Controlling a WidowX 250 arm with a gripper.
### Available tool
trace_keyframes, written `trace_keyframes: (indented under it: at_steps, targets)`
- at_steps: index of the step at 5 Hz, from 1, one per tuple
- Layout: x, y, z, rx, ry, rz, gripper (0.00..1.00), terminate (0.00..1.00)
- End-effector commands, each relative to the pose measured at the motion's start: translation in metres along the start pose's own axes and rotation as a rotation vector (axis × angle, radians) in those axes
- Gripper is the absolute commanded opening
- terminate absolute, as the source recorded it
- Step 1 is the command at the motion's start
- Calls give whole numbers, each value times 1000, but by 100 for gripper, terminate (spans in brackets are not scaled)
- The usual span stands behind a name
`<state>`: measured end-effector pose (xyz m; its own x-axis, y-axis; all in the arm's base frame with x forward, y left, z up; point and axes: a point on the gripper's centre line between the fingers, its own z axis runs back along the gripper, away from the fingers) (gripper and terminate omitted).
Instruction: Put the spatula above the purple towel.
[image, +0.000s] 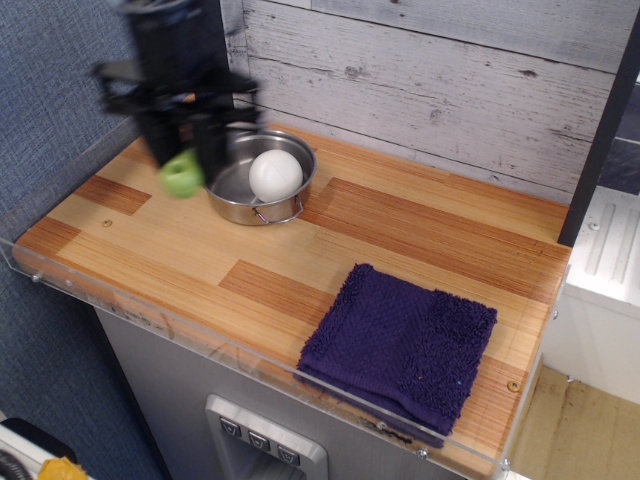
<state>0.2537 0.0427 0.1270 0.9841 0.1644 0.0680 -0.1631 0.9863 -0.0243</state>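
The black robot gripper (185, 150) hangs blurred above the far left of the striped wooden counter (400, 230), its fingers closed around the small toy spatula with the chunky lime-green handle (182, 175); only the handle end shows, lifted clear of the wood. Just right of it sits the round steel pot (258, 180) with a white ball (275, 175) inside. The dark purple folded terry towel (400, 345) lies well apart, at the near right edge
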Motion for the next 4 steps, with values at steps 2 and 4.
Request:
trace_keyframes:
  at_steps: [2, 4]
  targets:
    - [42, -119, -46, -33, -17, -183, 0, 0]
    - [58, -151, -92, -1, 28, -164, 0, 0]
